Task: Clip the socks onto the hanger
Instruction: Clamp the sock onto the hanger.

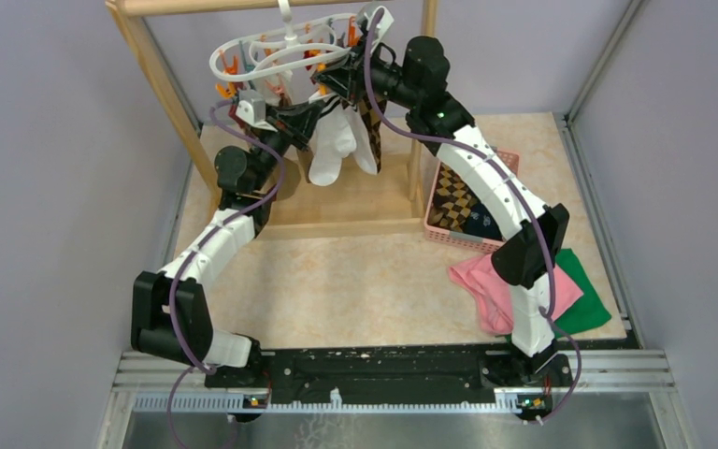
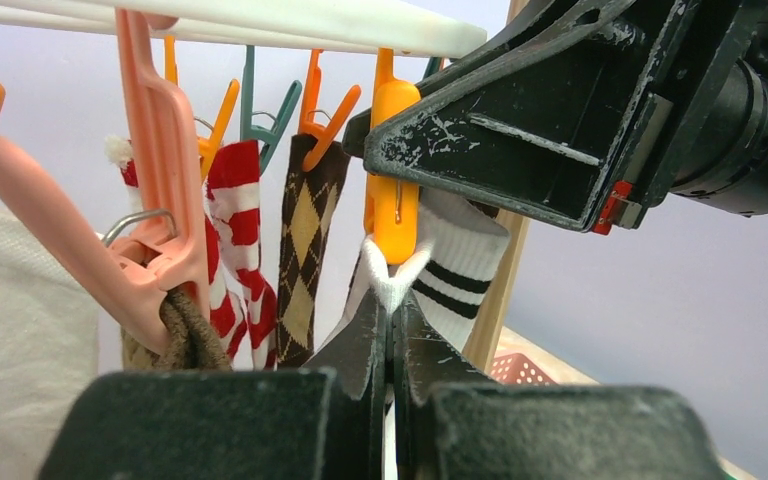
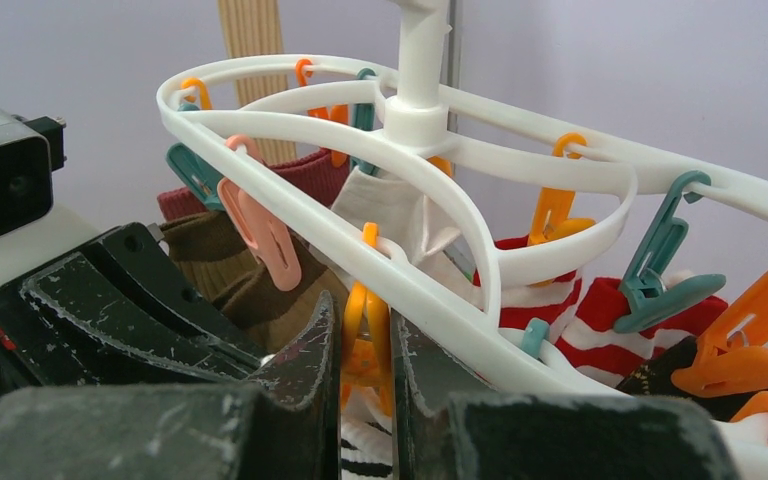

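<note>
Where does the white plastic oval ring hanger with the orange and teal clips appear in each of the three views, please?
Top external: the white plastic oval ring hanger hangs at top centre, under the wooden rack's bar.
Left wrist: only its white rim runs along the top edge.
Right wrist: its hub and rings fill the middle.
Shared landmark: the right gripper, shut on an orange clip beneath the rim.
</note>
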`<state>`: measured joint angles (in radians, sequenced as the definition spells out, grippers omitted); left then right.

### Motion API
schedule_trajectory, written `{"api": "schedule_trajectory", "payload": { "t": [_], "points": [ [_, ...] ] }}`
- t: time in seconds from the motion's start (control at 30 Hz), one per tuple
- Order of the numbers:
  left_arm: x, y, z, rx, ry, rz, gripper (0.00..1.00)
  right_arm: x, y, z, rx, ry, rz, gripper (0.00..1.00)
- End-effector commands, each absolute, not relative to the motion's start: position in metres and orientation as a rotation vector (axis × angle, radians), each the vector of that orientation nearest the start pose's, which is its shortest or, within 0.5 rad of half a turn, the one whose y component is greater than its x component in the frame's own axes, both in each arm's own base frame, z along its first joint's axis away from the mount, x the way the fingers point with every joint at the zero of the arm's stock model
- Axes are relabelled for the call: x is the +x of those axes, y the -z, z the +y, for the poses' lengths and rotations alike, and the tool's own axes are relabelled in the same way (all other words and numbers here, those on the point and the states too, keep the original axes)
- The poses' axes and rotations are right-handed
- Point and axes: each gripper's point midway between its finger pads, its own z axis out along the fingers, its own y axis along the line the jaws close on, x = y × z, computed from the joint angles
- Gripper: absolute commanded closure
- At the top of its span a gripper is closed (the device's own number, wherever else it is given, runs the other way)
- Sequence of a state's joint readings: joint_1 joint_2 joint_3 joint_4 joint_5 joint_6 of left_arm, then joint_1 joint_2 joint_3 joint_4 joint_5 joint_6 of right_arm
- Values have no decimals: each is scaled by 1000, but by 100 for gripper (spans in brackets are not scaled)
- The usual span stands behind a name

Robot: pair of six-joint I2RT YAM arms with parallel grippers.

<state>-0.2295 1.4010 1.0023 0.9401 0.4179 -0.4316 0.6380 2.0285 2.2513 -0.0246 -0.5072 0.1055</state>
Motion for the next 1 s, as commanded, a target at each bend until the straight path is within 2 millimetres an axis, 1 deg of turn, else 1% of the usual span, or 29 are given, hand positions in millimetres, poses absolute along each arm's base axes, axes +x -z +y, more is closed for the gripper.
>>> {"api": "schedule_trajectory", "payload": {
  "t": [0.0, 0.1, 0.23, 0.4, 0.57, 0.77, 0.97],
  "points": [
    [403, -446, -182, 289, 814, 1000, 100, 391, -503, 415, -847, -992, 1129, 100],
    [403, -448, -182, 294, 803, 988, 100, 393, -502, 414, -845, -974, 1133, 100],
    [396, -453, -180, 313, 810, 950, 100, 396, -499, 412, -849, -945, 1140, 100],
    [393, -458, -171, 298, 842, 924, 100, 397, -497, 410, -856, -928, 1140, 100],
    [391, -455, -167, 295, 852, 919, 100, 398, -498, 408, -858, -919, 1137, 100],
    [389, -441, -168, 319, 853, 936, 100, 399, -500, 404, -855, -909, 1129, 100],
    [387, -439, -172, 333, 899, 934, 100, 400, -498, 405, -853, -918, 1130, 100]
  ]
}}
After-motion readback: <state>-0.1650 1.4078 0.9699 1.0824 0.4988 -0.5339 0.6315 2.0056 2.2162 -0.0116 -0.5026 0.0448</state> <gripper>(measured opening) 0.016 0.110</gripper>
